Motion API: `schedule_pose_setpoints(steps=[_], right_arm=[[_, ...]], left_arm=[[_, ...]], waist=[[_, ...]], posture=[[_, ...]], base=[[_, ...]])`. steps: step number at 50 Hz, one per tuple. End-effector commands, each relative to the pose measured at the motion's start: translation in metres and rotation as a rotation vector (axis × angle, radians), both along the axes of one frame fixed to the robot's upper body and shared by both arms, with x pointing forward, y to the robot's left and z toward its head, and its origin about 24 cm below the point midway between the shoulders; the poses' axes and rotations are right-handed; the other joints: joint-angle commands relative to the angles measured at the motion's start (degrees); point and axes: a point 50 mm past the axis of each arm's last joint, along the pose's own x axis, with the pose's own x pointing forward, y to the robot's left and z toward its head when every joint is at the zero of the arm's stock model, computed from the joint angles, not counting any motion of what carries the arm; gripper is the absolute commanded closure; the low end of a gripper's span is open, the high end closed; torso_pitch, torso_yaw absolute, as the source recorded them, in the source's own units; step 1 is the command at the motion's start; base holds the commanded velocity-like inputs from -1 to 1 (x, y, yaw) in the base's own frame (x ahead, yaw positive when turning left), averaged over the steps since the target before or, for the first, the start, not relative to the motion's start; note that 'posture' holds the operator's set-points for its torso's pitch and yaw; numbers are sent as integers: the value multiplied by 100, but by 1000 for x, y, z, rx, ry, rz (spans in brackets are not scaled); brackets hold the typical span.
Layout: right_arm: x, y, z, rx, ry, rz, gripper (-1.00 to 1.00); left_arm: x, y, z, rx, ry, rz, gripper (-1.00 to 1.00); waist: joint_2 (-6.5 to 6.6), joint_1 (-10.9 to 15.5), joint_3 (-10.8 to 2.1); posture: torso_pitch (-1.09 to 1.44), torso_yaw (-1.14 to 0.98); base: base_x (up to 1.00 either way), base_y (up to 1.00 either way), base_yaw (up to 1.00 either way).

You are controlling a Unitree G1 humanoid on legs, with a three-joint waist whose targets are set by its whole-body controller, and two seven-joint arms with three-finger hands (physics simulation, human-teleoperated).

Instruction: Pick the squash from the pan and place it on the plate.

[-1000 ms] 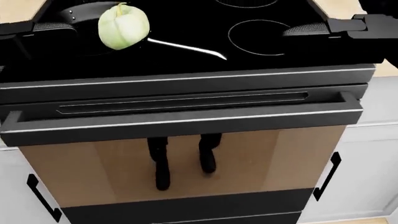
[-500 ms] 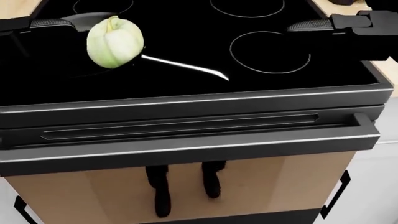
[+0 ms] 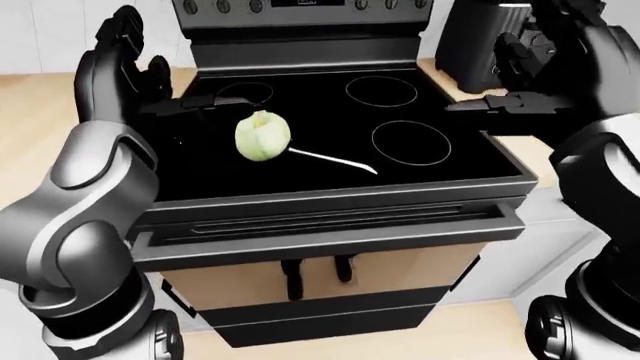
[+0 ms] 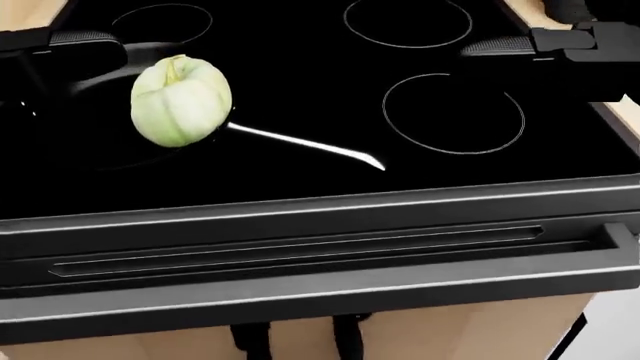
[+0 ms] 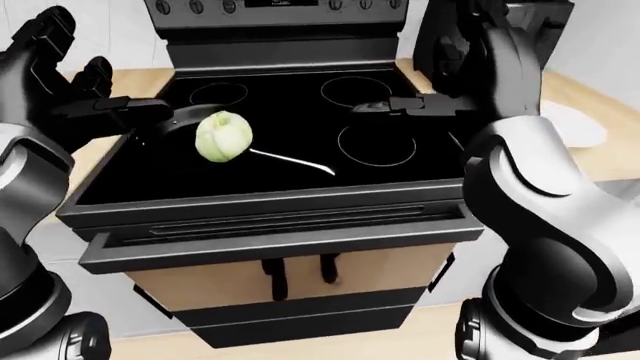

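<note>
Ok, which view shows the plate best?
The right-eye view: the plate shows as a white disc at the right edge, partly hidden behind the right arm. The left-eye and head views do not show it.

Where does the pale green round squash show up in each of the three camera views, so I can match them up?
Left-eye view: the pale green round squash sits left of centre, upper half, in the black pan on the stove.
Head view: upper left, larger.
Right-eye view: left of centre, upper half.
Shared landmark: the thin silver pan handle, running right and down from the squash in all three.
</note>
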Motion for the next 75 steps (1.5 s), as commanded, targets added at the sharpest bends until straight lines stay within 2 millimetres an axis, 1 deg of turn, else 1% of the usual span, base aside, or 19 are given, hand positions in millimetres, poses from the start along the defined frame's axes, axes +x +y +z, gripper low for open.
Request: schedule_pose_setpoints(steps=[1,3,8,10,11,17,19,21,22,25,37,38,52,60,65,67,68,70,75], right_arm=[[-6,-3,14,7,-80,-15,-100],[-6,-3,15,6,-80,-16,-100],[-7,-3,15,5,-80,-17,-100],[-6,-3,14,3,-80,-17,-100],[-6,-4,14,3,-80,-18,-100],[-6,-4,15,-5,-79,-29,-100],[-6,-4,14,-6,-78,-34,-100],[-6,-5,15,-4,-79,-36,-100],[-6,-5,15,-4,-80,-37,-100],[-6,-5,15,-3,-82,-37,-100],[-6,-5,16,4,-89,-32,-100],[-7,-5,18,8,-94,-30,-100],[-7,-4,18,7,-94,-26,-100],[-7,-4,18,7,-94,-25,-100],[-8,-4,18,8,-94,-25,-100],[-7,-4,18,8,-95,-25,-100],[-8,-4,18,8,-95,-25,-100],[-8,-5,18,9,-95,-25,-100],[-7,-4,17,7,-92,-26,-100]], left_arm=[[-5,-2,15,6,-76,-6,-100],[-5,-2,15,6,-76,-6,-100],[-4,-2,14,7,-75,-5,-100],[-5,-2,14,7,-76,-5,-100],[-5,-2,14,7,-76,-5,-100],[-5,-2,14,6,-76,-5,-100],[-5,-2,14,7,-76,-6,-100],[-5,-2,14,7,-76,-7,-100],[-5,-2,14,7,-76,-7,-100],[-4,-2,14,7,-76,-7,-100],[-3,-3,14,11,-74,-13,-100],[-3,-4,14,12,-73,-13,-100],[-4,-4,14,12,-74,-14,-100],[-4,-3,14,11,-75,-13,-100],[-3,-3,14,12,-74,-13,-100],[-3,-3,13,12,-74,-13,-100],[-2,-3,13,12,-74,-13,-100],[-3,-3,14,12,-74,-13,-100],[-3,-3,13,12,-73,-13,-100]], waist=[[99,-48,-164],[-37,23,-215],[-392,51,-107],[-639,74,-83],[-837,82,-138],[-638,44,-74],[-486,5,-36],[-186,-42,-69],[-354,-37,-28],[-332,-23,-120],[-375,10,-120],[-344,5,-245],[-229,-27,-98],[-121,12,-137],[-446,32,-74],[-788,31,-174],[-575,-23,-135],[-644,1,-146],[-441,16,-100]], posture=[[0,0],[0,0],[0,0],[0,0],[0,0],[0,0],[0,0],[0,0],[0,0],[0,0],[0,0],[0,0],[0,0],[0,0],[0,0],[0,0],[0,0],[0,0],[0,0]], base=[[15,0,12],[15,0,31],[15,0,45],[14,0,48],[14,0,47],[8,0,22],[0,0,0],[0,0,0],[0,0,0],[0,0,0],[0,0,0],[5,0,0],[6,0,0],[6,0,0],[7,0,0],[7,0,0],[7,0,0],[7,0,0],[6,0,0]])
